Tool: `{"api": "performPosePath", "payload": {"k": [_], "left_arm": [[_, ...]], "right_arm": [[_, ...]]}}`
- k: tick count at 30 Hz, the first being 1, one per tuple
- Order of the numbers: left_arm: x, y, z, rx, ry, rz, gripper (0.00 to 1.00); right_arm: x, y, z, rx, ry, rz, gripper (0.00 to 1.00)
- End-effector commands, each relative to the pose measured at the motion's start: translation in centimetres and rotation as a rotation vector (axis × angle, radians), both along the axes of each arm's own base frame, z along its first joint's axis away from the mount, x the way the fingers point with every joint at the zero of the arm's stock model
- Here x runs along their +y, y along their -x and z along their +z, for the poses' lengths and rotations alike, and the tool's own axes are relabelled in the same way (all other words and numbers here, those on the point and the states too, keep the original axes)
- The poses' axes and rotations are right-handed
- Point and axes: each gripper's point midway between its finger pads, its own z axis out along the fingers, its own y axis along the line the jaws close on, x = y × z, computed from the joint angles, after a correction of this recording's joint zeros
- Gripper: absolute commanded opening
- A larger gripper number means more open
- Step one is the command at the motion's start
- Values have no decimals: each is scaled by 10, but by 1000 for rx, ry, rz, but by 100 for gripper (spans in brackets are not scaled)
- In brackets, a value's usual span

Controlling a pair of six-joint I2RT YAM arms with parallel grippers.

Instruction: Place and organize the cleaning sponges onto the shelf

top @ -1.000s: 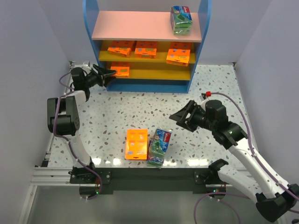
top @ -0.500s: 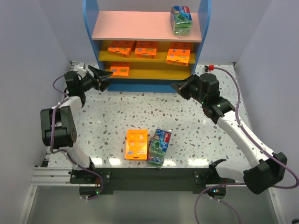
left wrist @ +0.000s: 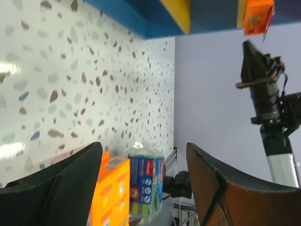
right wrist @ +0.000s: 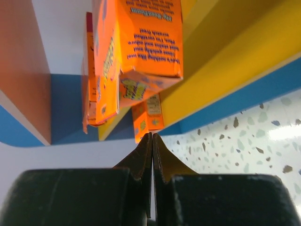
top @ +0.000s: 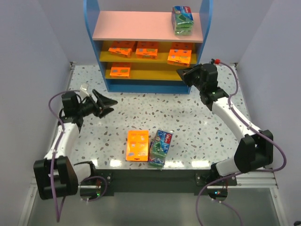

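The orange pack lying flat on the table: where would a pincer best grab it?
Probably from above, closing on its left and right long sides. The orange pack lies flat, but the green-and-blue pack sits close along its right long side, leaving little finger room there.

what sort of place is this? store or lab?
Most likely a lab test cell, not a store: plain walls box in a speckled table, two arms are bolted to its near edge, and the small shelf holding sponge packs looks like a mock-up.
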Motion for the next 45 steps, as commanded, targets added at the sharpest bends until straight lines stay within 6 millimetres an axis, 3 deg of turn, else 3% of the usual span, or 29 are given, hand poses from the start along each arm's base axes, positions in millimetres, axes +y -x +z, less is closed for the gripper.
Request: {"api": "performPosePath", "payload": {"k": [1,7,13,19,26,28,30,31,32,34,35,36,37,38,39,43,45], "left_arm": [[-6,45,-36,109,-24,-36,77],[-15,71,-40,126,-40,-76,77],[-16,73,-40,133,-56,-88,77],[-19,77,-43,151,-42,-103,77],[-22,80,-44,153,-27,-120,78],[-23,80,-45,158,-23,-121,78],[-23,81,-47,161,-25,-123,78],[-23,81,-47,161,-27,-122,78],[-23,82,-48,160,-28,-121,78],[-23,83,-51,165,-28,-118,78],[-23,83,-52,167,-24,-117,78],[-23,83,-53,168,-22,-118,78],[-23,84,-55,170,-21,-117,78],[-23,84,-56,175,-20,-117,78],[-23,84,-57,180,-18,-116,78],[-25,83,-58,189,-19,-122,78],[-25,83,-59,196,-19,-122,78]], "right_arm": [[-7,-23,50,-143,-94,-52,0],[-14,-44,56,-158,-128,-76,0],[-18,-62,55,-156,-159,-73,0],[-1,-78,55,-169,-192,5,0],[28,-74,64,-253,-235,199,0],[36,-60,75,-282,-233,275,0],[36,-45,66,-262,-215,298,1],[37,-32,53,-235,-186,326,5],[36,-11,67,-258,-168,346,9],[34,21,35,-159,-73,381,26],[29,47,50,-184,-29,391,36],[30,63,40,-151,19,412,51],[24,84,4,-38,111,436,56],[19,100,-2,-16,148,448,60],[14,129,-9,34,178,469,66],[-5,198,-51,164,270,534,71],[-7,235,-62,214,283,578,73]]}}
